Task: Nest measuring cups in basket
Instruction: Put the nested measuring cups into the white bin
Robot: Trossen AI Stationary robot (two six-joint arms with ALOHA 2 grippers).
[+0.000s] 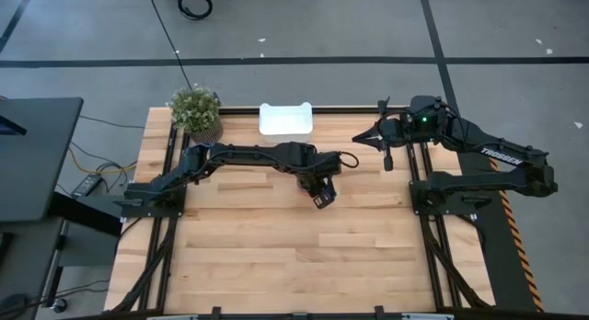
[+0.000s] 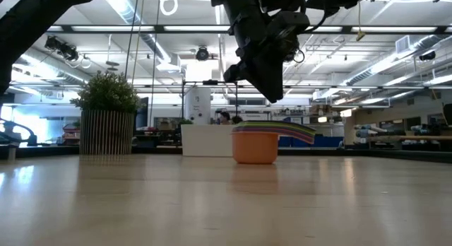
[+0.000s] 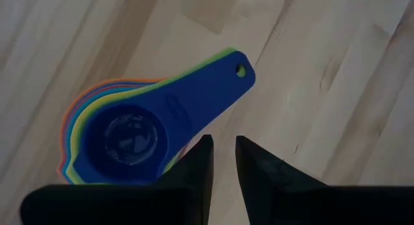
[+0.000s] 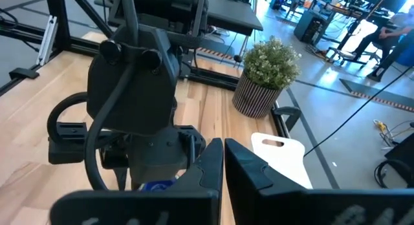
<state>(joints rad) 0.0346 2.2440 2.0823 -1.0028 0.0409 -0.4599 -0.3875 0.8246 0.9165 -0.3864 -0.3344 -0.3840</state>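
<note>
Blue-topped nested measuring cups [image 3: 139,131] on bare wood, just beyond left gripper [image 3: 223,161] fingers [image 3: 202,161], narrowly parted, holding nothing

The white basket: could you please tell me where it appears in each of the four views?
High view: the white basket sits at the table's far edge, just right of the potted plant.
Low view: the basket is in the background, behind the stacked measuring cups, right of the plant.
Left wrist view: not in it.
Right wrist view: the basket lies beside the plant.
Shared landmark: the potted plant.
</note>
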